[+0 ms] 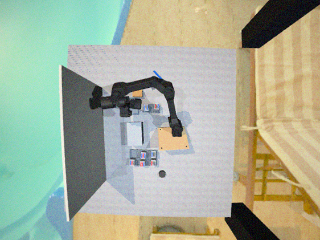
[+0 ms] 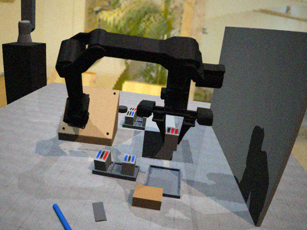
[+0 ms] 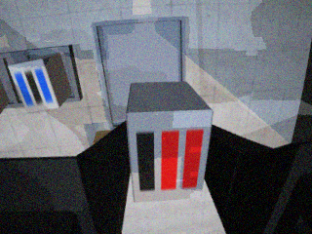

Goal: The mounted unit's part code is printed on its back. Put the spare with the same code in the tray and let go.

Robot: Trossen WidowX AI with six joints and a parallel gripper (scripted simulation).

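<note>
Gripping the spare (image 2: 171, 138), the pincer (image 2: 172, 134) hangs above the tray (image 2: 163, 181).

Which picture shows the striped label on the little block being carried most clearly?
The wrist view: the block fills the frame, its black-red-red stripes plain. The exterior view shows it small in the tool; in the top view the arm hides it.

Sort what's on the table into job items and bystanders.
Job items: gripper shut on the black-red-red spare; grey tray; mounted unit; the other coded spares in their racks.

Bystanders: blue pen; grey flat card; small tan block; black puck; dark upright panel.
</note>
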